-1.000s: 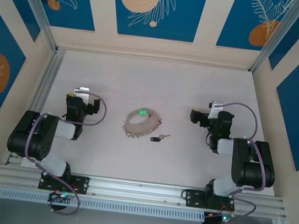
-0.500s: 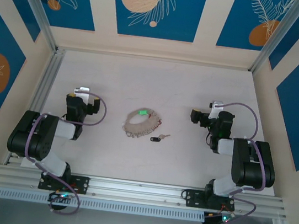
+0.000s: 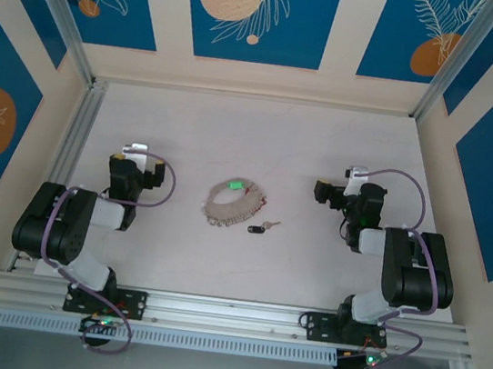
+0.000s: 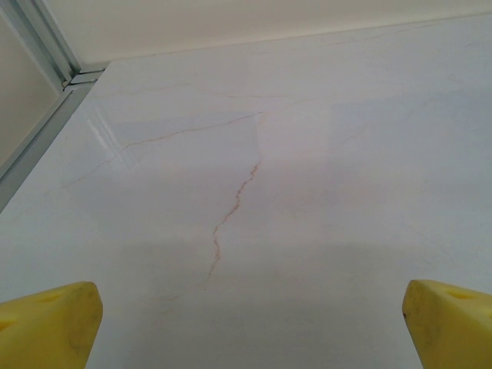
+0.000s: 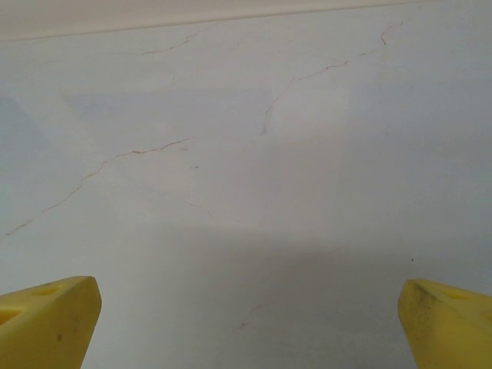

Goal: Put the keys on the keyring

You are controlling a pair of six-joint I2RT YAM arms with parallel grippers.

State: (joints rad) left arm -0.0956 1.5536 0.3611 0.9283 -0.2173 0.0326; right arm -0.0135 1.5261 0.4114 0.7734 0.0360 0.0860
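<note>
Bench [image 3: 235, 137] centre: keyring [image 3: 233, 204], keys [image 3: 261, 228] just beside its near-right edge. Left jaws and right jaws both wide, empty, well apart either side of keyring; open bench btwn.

On the pale veined counter [image 3: 235, 132] the large fringed metal keyring [image 3: 233, 205] lies between the black left arm [image 3: 62, 225] and right arm [image 3: 411, 270], the tiny black-headed and silver keys [image 3: 262, 227] just beside its near right.

White veined table [image 3: 326, 141]; blue floral wall panels [image 3: 287, 25].
</note>
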